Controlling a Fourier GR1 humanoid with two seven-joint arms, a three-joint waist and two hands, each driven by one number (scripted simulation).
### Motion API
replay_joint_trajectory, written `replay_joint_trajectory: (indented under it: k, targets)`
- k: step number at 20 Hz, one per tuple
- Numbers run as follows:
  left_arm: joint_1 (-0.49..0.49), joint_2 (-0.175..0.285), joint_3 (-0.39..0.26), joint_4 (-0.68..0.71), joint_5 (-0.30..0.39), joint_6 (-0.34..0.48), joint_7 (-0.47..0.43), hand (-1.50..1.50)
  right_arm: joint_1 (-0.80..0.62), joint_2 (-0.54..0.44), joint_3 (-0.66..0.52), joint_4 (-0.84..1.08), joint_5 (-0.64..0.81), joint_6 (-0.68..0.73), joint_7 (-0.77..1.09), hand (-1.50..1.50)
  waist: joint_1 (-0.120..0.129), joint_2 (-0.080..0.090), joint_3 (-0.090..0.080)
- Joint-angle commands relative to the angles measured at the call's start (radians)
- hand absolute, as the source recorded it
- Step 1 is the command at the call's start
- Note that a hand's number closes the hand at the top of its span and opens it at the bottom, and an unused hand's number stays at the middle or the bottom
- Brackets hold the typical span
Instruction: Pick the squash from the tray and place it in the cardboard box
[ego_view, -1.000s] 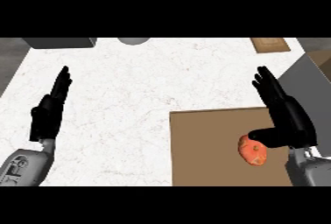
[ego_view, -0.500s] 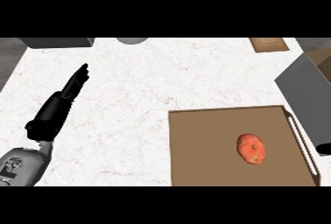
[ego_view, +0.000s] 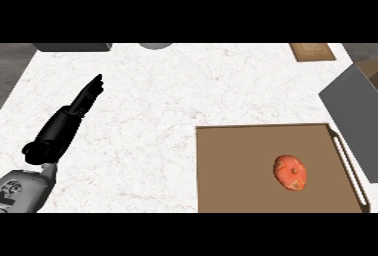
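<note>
Left hand (ego_view: 65, 122) outstretched; orange, oval squash (ego_view: 291, 172) lies on tray (ego_view: 236, 165).

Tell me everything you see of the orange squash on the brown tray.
The orange squash is an oval, reddish-orange with paler patches. It lies on the brown rectangular tray, right of its middle, long axis pointing away from the robot. Only the tray touches it; no hand holds it.

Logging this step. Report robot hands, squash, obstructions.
Left robot hand open, off to the left, holding nothing. Right robot hand out of view. Squash lying on tray, not picked. Nothing over it.
</note>
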Motion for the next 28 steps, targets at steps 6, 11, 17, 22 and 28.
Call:
replay_joint_trajectory:
  k: [6,11,17,22,28]
  targets:
    - [0.013,-0.020,-0.001,-0.018,-0.010,-0.018,0.001,0.00,0.056,-0.068,0.196,-0.334,0.275,0.048,0.282,-1.50,0.011,-0.002,-0.002]
    - [-0.019,-0.046,0.003,-0.013,-0.050,0.001,0.029,0.00,0.076,-0.076,0.227,-0.474,0.365,0.127,0.457,-1.50,0.004,0.000,-0.001]
    - [-0.001,-0.061,0.009,-0.013,-0.078,-0.028,0.019,0.00,0.141,0.013,0.332,-0.615,0.449,0.228,0.667,-1.50,0.004,0.001,-0.001]
    - [-0.037,-0.054,0.087,0.007,-0.043,-0.087,0.037,0.00,0.057,0.125,0.453,-0.503,0.562,0.249,0.707,-1.50,0.012,0.003,0.000]
    - [0.042,-0.073,0.102,-0.069,-0.075,-0.114,0.037,0.00,0.134,0.182,0.483,-0.568,0.719,0.230,0.724,-1.50,0.007,0.000,0.000]
